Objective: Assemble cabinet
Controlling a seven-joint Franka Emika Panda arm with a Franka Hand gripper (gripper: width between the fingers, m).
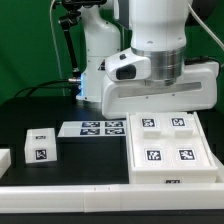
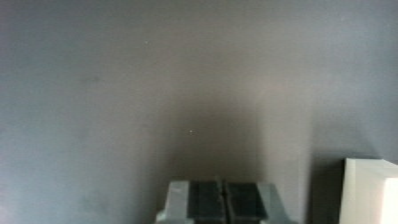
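Note:
The cabinet (image 1: 168, 142) is a large white box lying at the exterior view's right, with several black-and-white tags on its upper face. A small white drawer block (image 1: 40, 147) with tags stands apart at the left. My gripper's white hand (image 1: 150, 95) hangs just behind the cabinet; its fingertips do not show there. In the wrist view the gripper (image 2: 217, 203) has its two dark pads pressed together with nothing between them, above the dark table. A white edge (image 2: 370, 190) shows beside the fingers.
The marker board (image 1: 95, 128) lies flat between the block and the cabinet. A long white rail (image 1: 90, 190) runs along the front. Another white piece (image 1: 4, 160) sits at the far left edge. The robot base (image 1: 95, 50) stands at the back.

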